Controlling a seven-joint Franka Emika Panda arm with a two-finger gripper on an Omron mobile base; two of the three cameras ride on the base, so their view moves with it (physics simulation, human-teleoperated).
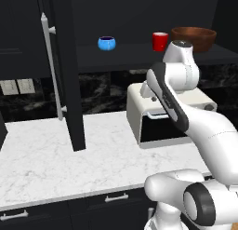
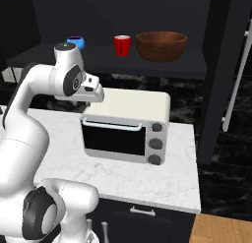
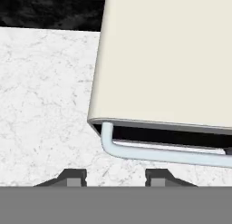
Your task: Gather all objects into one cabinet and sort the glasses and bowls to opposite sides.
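Hand view: gripper looks down at the counter beside the toaster oven, fingers apart, pinching nothing. Base views put the blue bowl, red cup and wooden bowl on the cabinet shelf, above and behind the gripper; cup nearest, upright.

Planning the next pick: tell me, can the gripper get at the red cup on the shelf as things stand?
Probably yes: the cabinet door stands open and the red cup sits well back on the shelf, apart from both bowls. The open gripper hangs empty over the toaster oven.
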